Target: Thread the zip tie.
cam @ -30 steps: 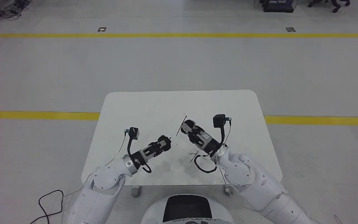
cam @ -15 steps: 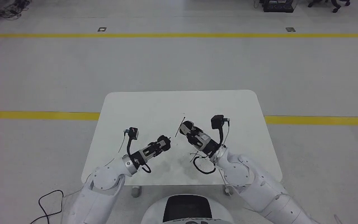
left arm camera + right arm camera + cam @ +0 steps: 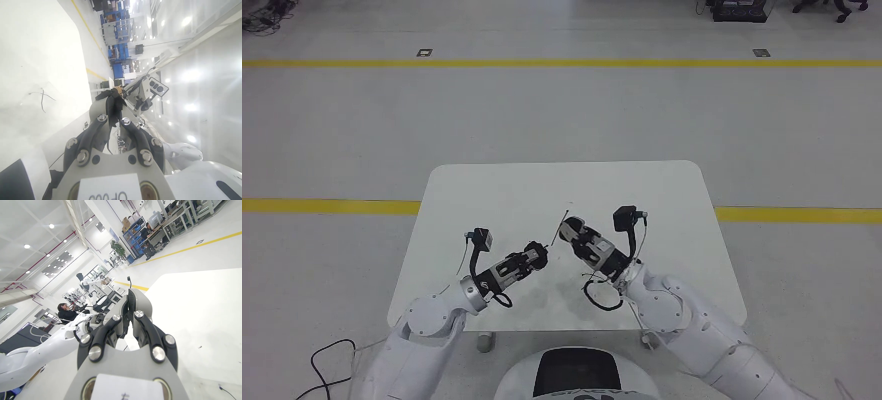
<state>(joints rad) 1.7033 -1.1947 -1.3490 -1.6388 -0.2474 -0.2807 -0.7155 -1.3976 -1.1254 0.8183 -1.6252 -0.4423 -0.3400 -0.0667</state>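
A thin black zip tie [image 3: 561, 224] is held above the white table [image 3: 492, 190] near its middle. My right gripper [image 3: 570, 229] is shut on it, and the tie's head [image 3: 129, 278] sticks out just past the fingertips [image 3: 130, 294]. My left gripper [image 3: 539, 250] is shut and sits a short way to the left of the right one, tips facing it. A dark strip [image 3: 100, 96] juts from its closed fingers [image 3: 110, 106], apparently the end of another tie. The right arm's wrist camera [image 3: 151, 89] shows just behind.
Loose zip ties [image 3: 590, 276] lie crossed on the table [image 3: 37, 47] under the right forearm, also seen as thin dark ties [image 3: 42, 98]. The far half of the table is bare white surface [image 3: 198, 304].
My right gripper has shifted a little to the left with the zip tie, closing the gap to the left gripper. The left gripper has hardly moved.
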